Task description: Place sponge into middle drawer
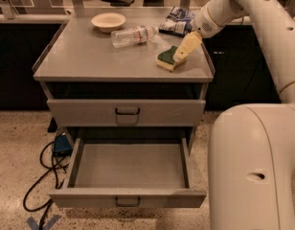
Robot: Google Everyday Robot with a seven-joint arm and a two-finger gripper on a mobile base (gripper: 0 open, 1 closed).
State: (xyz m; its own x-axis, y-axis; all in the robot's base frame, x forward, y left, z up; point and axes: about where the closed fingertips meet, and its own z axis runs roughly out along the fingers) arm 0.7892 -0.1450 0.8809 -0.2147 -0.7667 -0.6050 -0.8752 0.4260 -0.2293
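Where the cabinet top point(90, 56) meets its near right corner, the sponge point(165, 60) lies flat, green layer above yellow foam. The gripper point(181, 55) slants down-left from the arm point(253, 13) at far right, tip at the sponge; its opening cannot be determined.

Sponge point(165, 59) sits at the cabinet top's point(90, 56) right front, gripper point(178, 58) at its right edge; bottle point(133, 35) and bowl point(108, 20) lie behind, leftward.
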